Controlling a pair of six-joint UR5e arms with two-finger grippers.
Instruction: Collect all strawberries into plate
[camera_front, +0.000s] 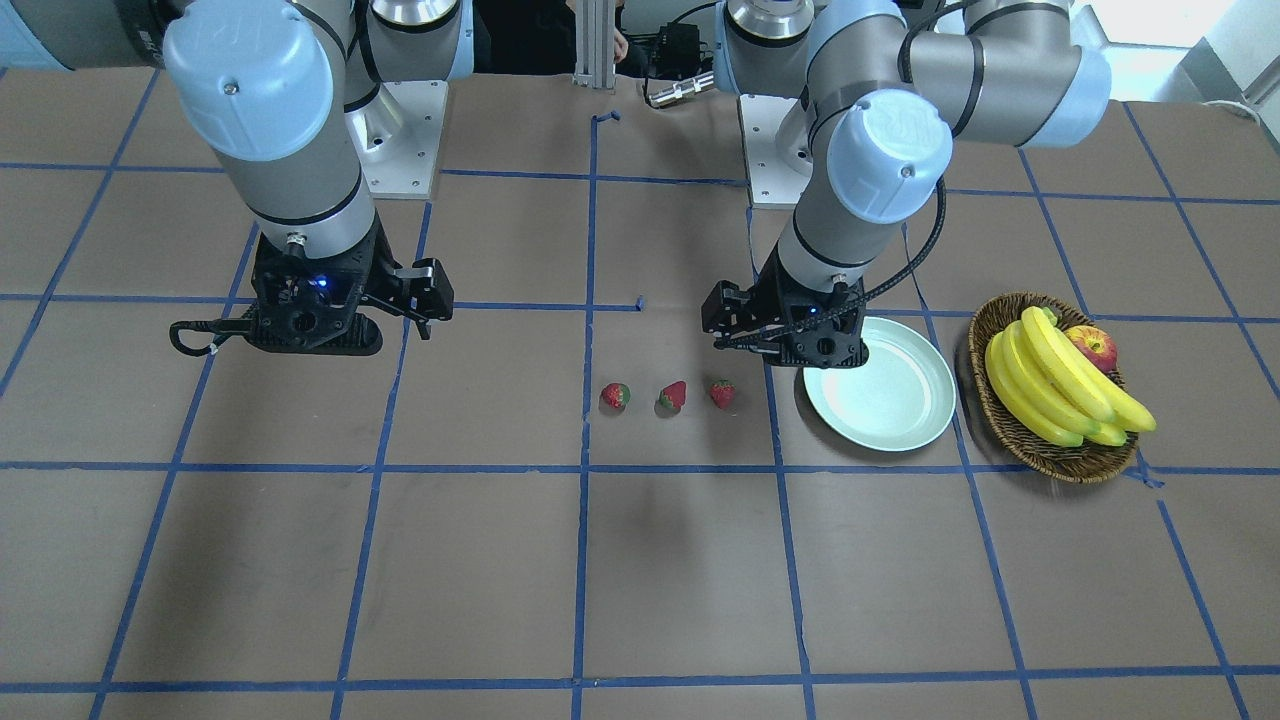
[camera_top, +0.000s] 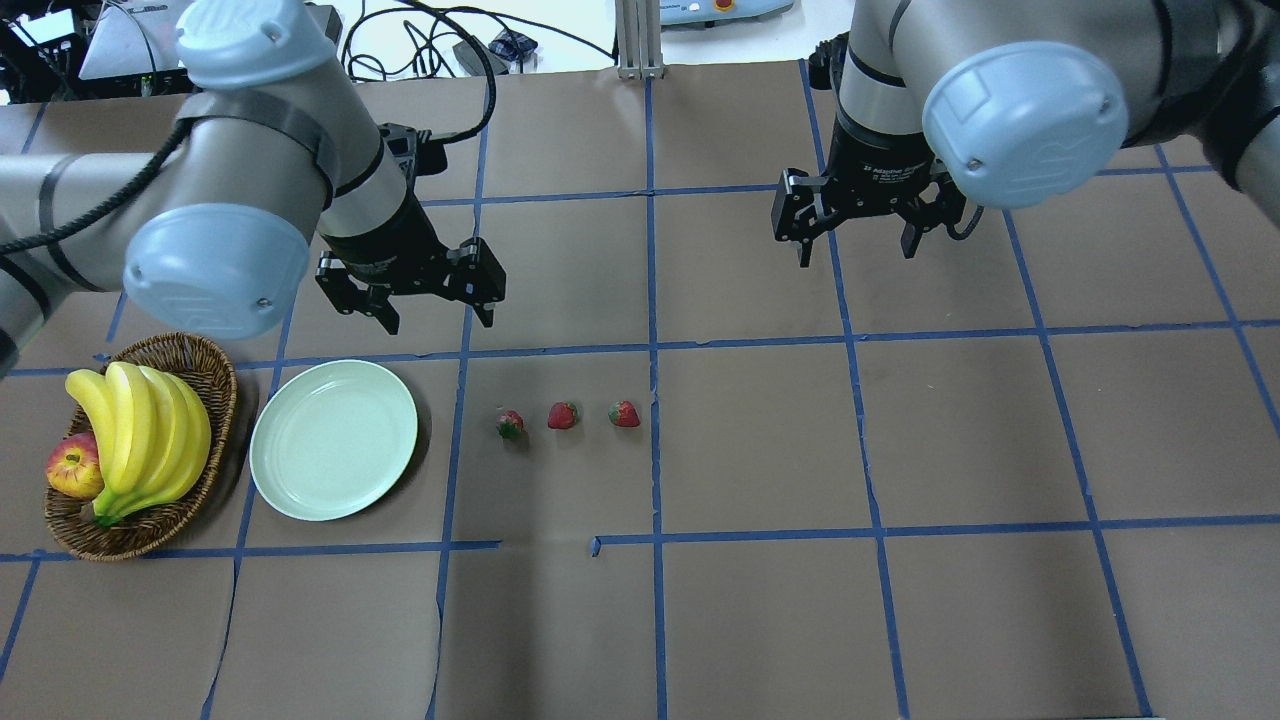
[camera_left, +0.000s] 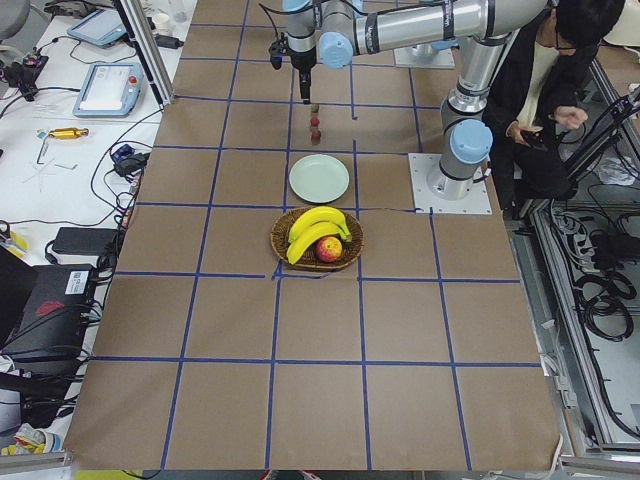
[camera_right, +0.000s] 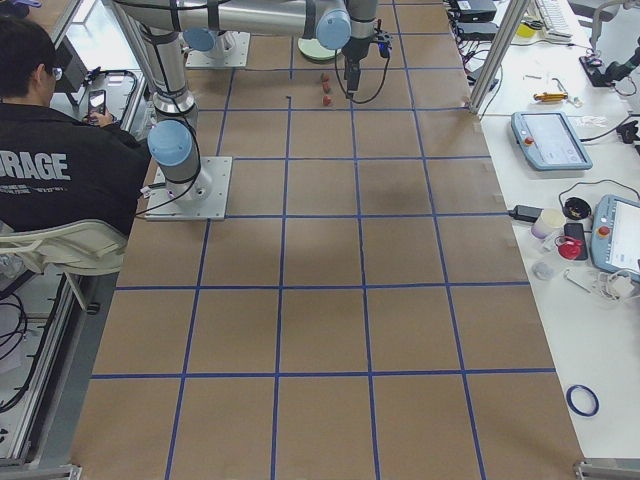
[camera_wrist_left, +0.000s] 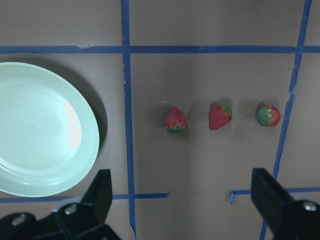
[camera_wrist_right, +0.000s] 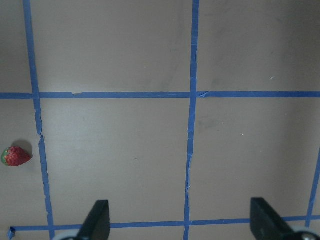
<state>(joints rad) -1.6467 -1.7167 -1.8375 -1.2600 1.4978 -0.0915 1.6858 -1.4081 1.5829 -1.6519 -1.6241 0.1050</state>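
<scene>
- Strawberries: all three sit in a row on the table, just right of the plate. None collected, plate bare.
- Whole job left, I'd say.
- Left gripper hovers near plate and berries, pointing down, jaws spread, holding nothing.
- Right gripper hangs well off to the right, jaws apart, empty too.

This is looking like a robotics lab: two arms are standing bolted to a paper-covered counter with blue tape gridding it, teach pendants are lying on the side benches, cables are trailing around, and a person is sitting alongside.
</scene>
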